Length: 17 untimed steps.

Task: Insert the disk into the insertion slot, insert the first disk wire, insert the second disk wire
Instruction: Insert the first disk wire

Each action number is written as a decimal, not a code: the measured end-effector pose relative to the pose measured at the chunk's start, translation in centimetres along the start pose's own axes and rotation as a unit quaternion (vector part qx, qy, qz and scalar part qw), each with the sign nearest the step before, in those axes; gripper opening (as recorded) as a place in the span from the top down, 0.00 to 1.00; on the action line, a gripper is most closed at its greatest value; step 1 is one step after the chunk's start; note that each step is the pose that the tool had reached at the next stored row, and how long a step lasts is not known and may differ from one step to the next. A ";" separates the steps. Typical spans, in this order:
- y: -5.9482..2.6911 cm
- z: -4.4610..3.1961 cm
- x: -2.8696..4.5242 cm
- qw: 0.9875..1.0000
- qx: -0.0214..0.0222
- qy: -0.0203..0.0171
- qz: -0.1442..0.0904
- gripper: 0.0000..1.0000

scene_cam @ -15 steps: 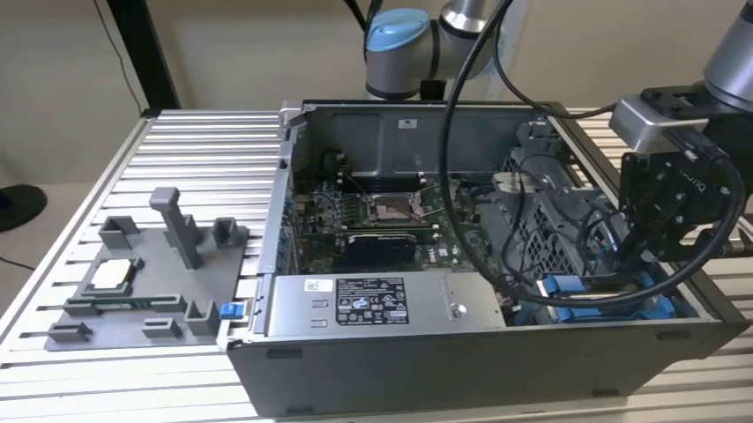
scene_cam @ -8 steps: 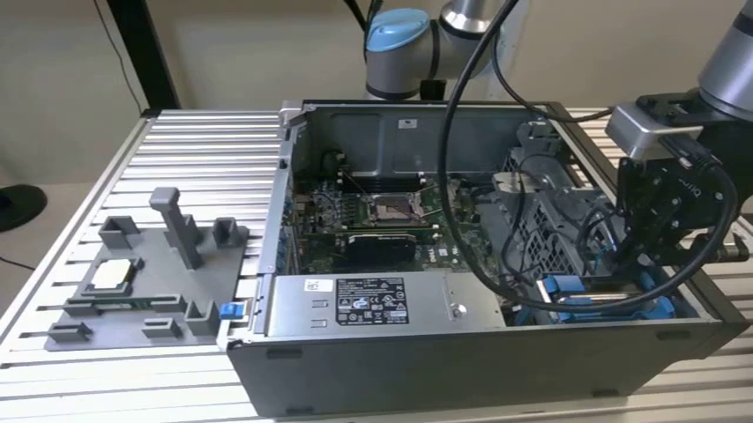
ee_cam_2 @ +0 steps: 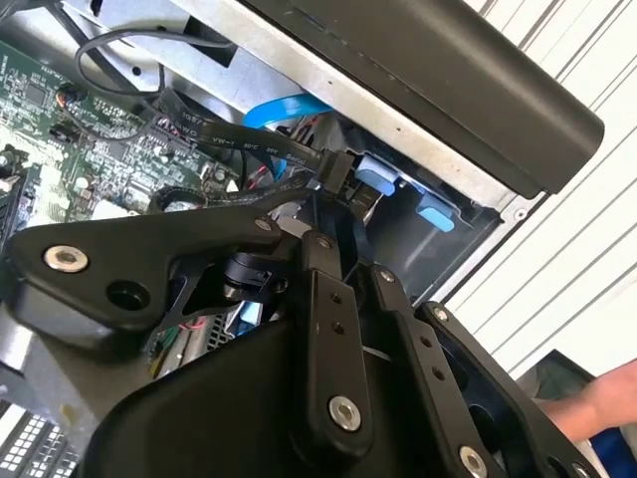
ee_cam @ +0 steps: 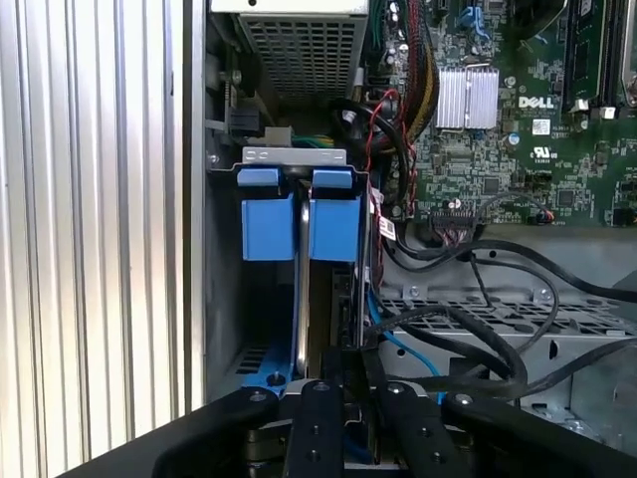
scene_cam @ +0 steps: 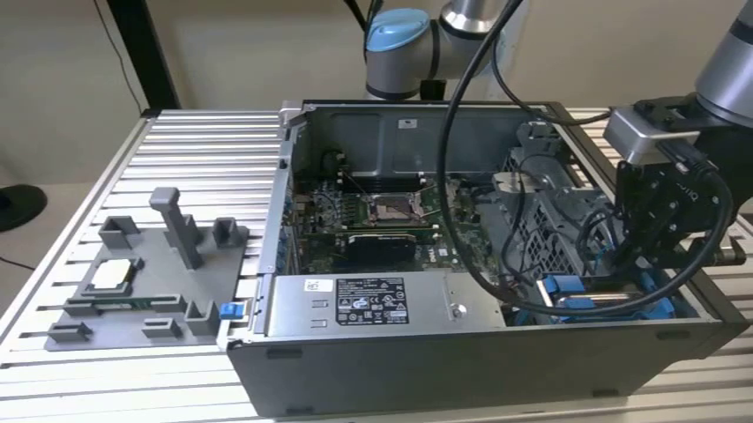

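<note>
The disk [ee_cam: 302,289] stands edge-on in its bright blue frame [ee_cam: 269,227], seated in the insertion slot at the case's corner; the frame [scene_cam: 588,295] also shows low in the case on the exterior view's right. My gripper [ee_cam_2: 338,214] reaches down into the case right at the disk's end. Its fingers [ee_cam_2: 320,289] are drawn together on the black connector [ee_cam_2: 336,177] of a flat black disk wire [ee_cam_2: 229,134], which sits against the blue frame. In the first wrist view the gripper [ee_cam: 343,363] is just short of the disk's rear edge. Whether the connector is fully seated is hidden.
The open computer case [scene_cam: 471,370] sits on a slatted metal table [scene_cam: 200,150]. A labelled power-supply box [scene_cam: 353,304], the motherboard [scene_cam: 376,220] and loose black cables [ee_cam: 468,339] crowd the inside. A grey fixture [scene_cam: 141,282] lies on the exterior view's left. A person's hand [ee_cam_2: 597,398] is nearby.
</note>
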<state>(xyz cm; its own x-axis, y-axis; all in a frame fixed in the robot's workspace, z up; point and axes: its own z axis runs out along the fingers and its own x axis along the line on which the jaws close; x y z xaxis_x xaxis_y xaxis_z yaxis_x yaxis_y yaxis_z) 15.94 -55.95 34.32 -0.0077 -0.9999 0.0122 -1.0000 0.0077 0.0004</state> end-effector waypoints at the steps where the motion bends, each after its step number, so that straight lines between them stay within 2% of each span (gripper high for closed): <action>1: 0.00 0.05 0.00 1.000 0.000 0.000 0.000 1.00; 10: 0.00 0.48 0.00 1.000 0.000 -0.001 0.001 1.00; 17: -0.01 1.37 -0.01 1.000 0.000 -0.002 0.003 1.00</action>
<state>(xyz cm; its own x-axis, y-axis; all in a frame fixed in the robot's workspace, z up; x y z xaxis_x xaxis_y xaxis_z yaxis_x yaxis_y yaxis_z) 15.94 -55.96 32.95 -0.0140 -0.9999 0.0078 -0.9999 0.0140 0.0005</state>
